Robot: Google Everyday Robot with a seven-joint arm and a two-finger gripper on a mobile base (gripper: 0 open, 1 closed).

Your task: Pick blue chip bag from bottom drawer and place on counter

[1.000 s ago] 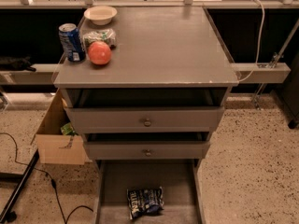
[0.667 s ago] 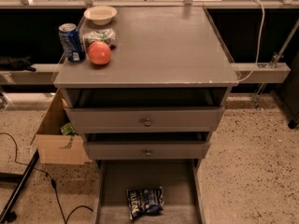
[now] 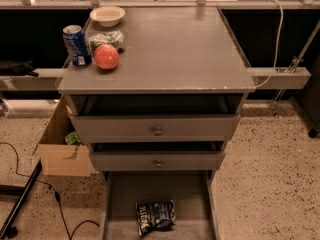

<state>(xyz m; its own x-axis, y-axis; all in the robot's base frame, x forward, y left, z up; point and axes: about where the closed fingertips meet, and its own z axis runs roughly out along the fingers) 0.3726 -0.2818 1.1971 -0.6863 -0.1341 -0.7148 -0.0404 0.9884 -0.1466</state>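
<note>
The blue chip bag (image 3: 155, 215), dark and crumpled with white lettering, lies on the floor of the open bottom drawer (image 3: 195, 194), near its front. Above it are two grey drawers with round knobs, both pulled partly out. The counter (image 3: 170, 49) is the grey cabinet top with a worn pale front edge. The gripper is out of the camera view, and no part of the arm shows.
At the counter's back left stand a blue soda can (image 3: 76, 45), a red apple (image 3: 106, 57), a green-and-white packet (image 3: 107, 38) and a pale bowl (image 3: 107, 16). A cardboard box (image 3: 62, 144) sits on the floor to the left, with black cables (image 3: 55, 196) nearby.
The view has not shifted, so the cabinet sits in the same place in the frame. Nothing on the counter or in the drawer has moved.
</note>
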